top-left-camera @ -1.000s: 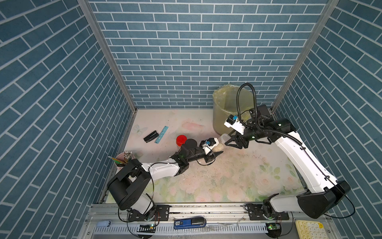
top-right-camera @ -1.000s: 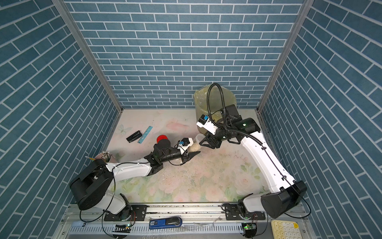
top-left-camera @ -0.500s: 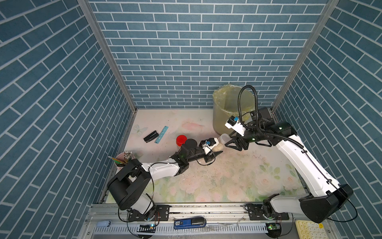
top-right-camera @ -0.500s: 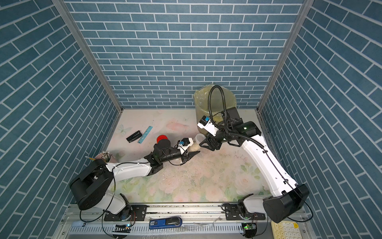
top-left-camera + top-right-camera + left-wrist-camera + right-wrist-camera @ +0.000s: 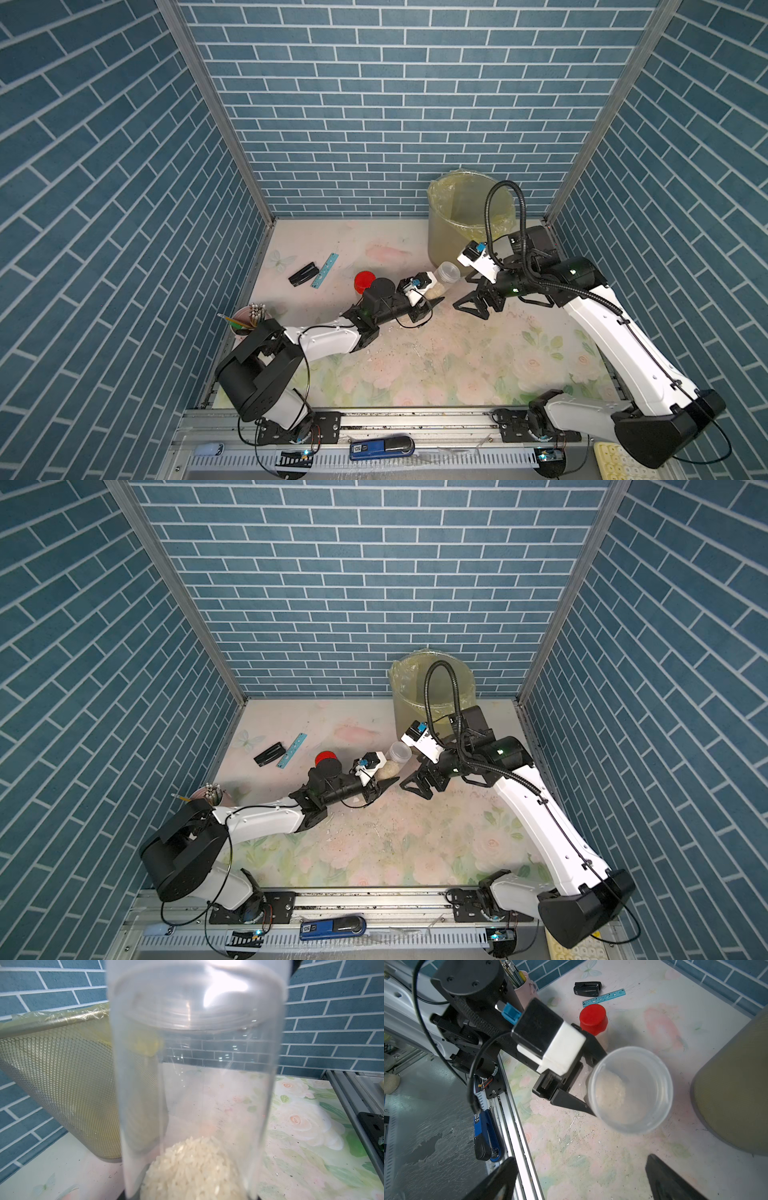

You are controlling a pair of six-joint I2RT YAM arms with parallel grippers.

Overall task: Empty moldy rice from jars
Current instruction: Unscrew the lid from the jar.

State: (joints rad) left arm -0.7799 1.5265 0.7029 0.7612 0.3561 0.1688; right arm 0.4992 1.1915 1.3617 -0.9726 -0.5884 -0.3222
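L gripper (image 5: 432, 294) pinches jar (image 5: 631, 1088) near its base, tilted, mouth beyond the tips; rice (image 5: 193, 1167) heaped at the jaw end; R gripper (image 5: 471, 309) spread wide, empty, just off jar's mouth; lid unclear; prob. light, stiff, slick plastic; hold round the wall, not rim.

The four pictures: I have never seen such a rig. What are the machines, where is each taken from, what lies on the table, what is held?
A white left arm and right arm stand at the near edge of the table, each ending in a two-finger gripper. The two wide pictures look down from overhead; each close-up comes from a camera on one arm's wrist. The left gripper is shut on a clear jar holding some rice. The right gripper hangs open beside it. On the table: a bag-lined mesh bin, a red-capped jar, a pencil cup, a blue ruler.
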